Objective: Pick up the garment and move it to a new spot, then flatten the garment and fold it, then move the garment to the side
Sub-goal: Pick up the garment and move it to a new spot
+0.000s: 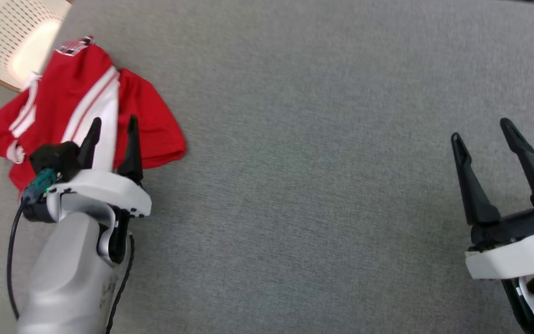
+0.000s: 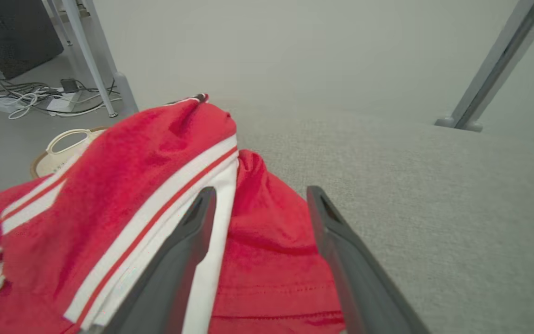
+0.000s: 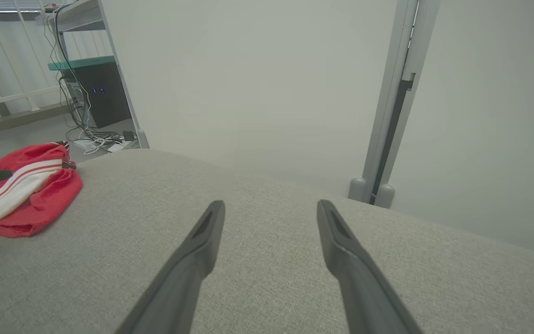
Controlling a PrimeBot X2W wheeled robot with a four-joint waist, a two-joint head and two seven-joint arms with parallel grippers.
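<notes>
**Figure 1. Red garment at the far-left corner of the work surface, both grippers open**

Writing and labels: a dark marking on the pale left forearm (image 1: 70, 278) is too blurred to read. A black, white and red checked trim (image 1: 73, 45) sits at the far end of the garment (image 1: 81, 106); no letters can be made out on it.

Surroundings: the grey fabric surface (image 1: 295, 185) carries the garment. A pale perforated basket (image 1: 12, 37) stands off the surface, just beyond the garment's far-left side; the left wrist view shows its handle (image 2: 65, 137). Cables (image 2: 30, 97) lie on the floor behind it, beside a dark cabinet (image 3: 98, 93). A grey metal post (image 3: 390, 116) rises past the surface's far edge.

Garment and end effectors: the garment, red with white stripes, lies crumpled, its left side reaching the surface's left edge. The left gripper (image 1: 114, 118) is over its near half with the 2 fingers (image 2: 188, 241) spread apart: 1 lies across the white stripes, the other over plain red cloth, and a white panel shows between them. Nothing is clamped; contact with the cloth cannot be judged. The right gripper (image 1: 480, 128) is also spread wide and holds nothing, above bare fabric, well apart from the garment.
</notes>
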